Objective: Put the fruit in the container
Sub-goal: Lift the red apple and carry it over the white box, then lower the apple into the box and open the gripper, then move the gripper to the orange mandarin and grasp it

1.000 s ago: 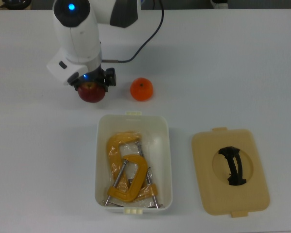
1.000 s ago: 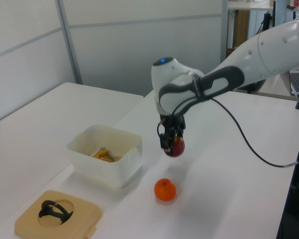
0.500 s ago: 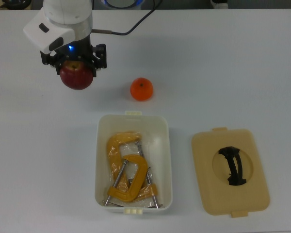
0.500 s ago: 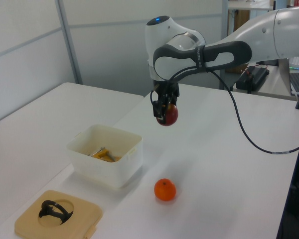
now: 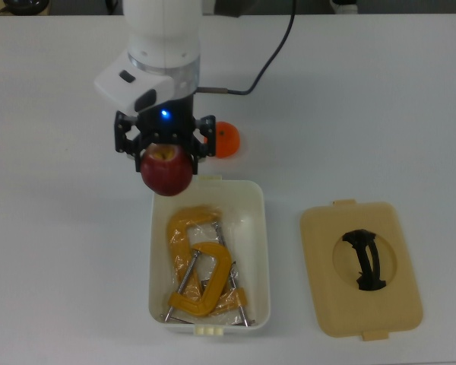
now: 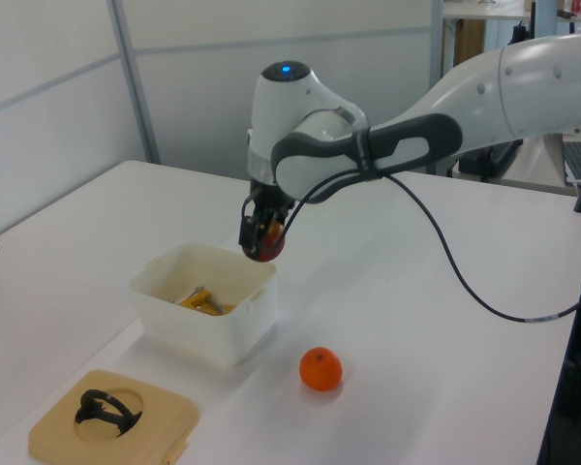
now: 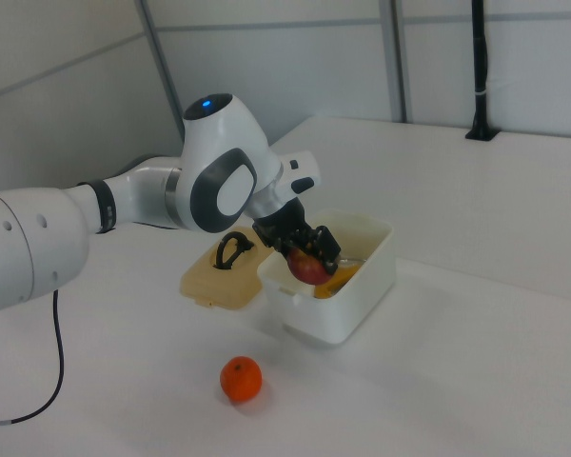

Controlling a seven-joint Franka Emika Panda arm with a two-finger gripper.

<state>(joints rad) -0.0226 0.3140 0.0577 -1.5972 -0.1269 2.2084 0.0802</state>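
The arm reaches down, its claw (image 5: pixel 166 156) clamped around the apple (image 5: pixel 167 172).

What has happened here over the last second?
The gripper, holding the apple throughout, rose, then swung over to the near edge of the tub, where it now hangs. The mandarin, the clamps in the tub and the lid stayed put.

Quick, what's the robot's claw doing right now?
Gripper: closed on the red apple, held in the air at the edge of the white tub.
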